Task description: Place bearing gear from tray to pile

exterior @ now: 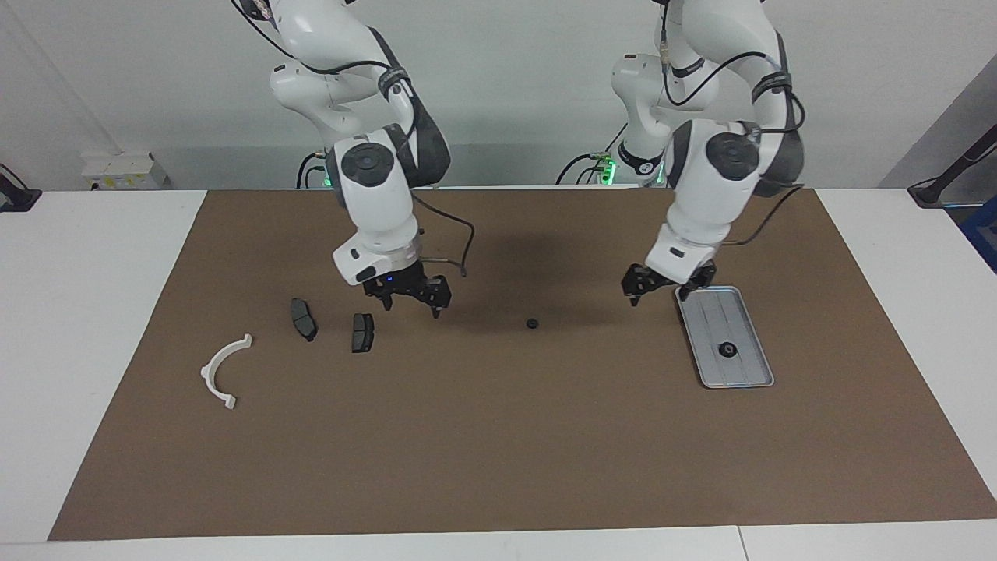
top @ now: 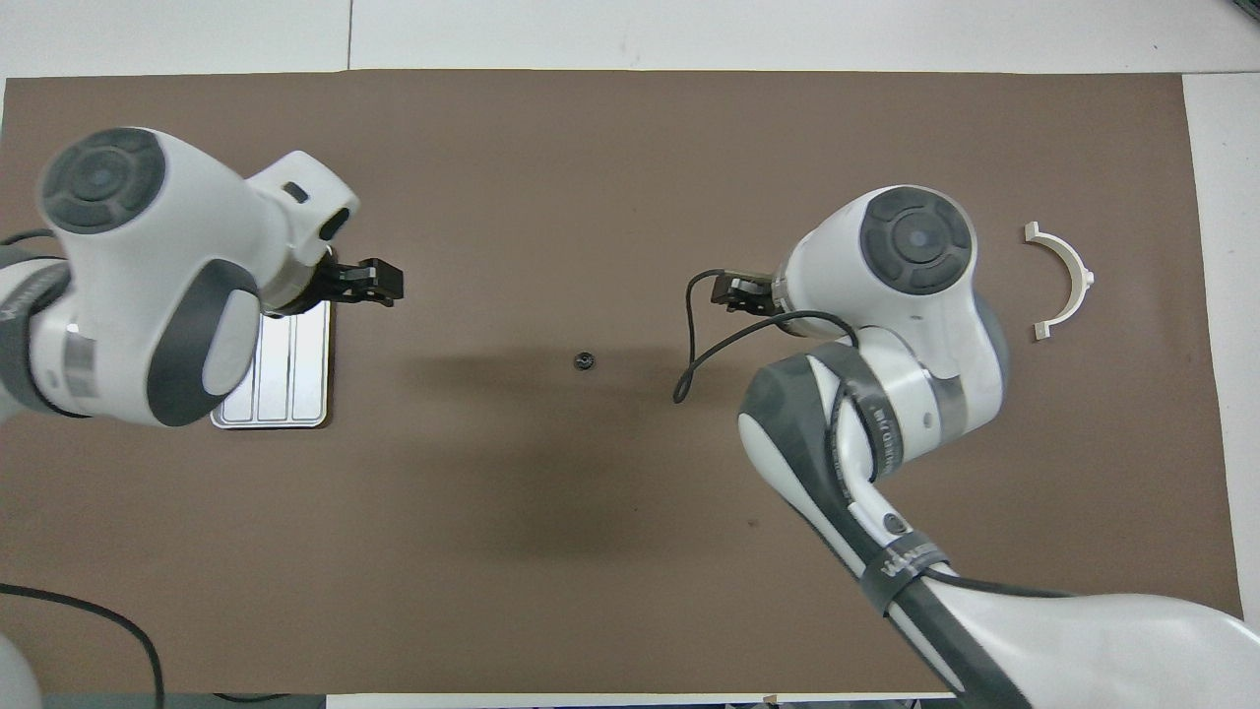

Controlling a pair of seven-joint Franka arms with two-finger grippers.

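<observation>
Brown rectangular mat (exterior: 498, 452) lies flat over most of the white surface (exterior: 86, 312); bare white margins show at both ends and along the edge farthest from the robots. One seam crosses that bare strip (top: 349, 34). Small white boxes (exterior: 125, 170) sit against the grey-white wall (exterior: 506, 93) at the right arm's end. Black bracket-like fitting (exterior: 15, 195) at that end's edge; another (exterior: 946, 183) at the left arm's end, type unclear.

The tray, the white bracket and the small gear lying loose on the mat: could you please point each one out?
tray (exterior: 749, 379): facing view, bare rim corner.
white bracket (exterior: 219, 365): facing view, middle of its arc.
small gear (exterior: 532, 322): facing view, its centre.
</observation>
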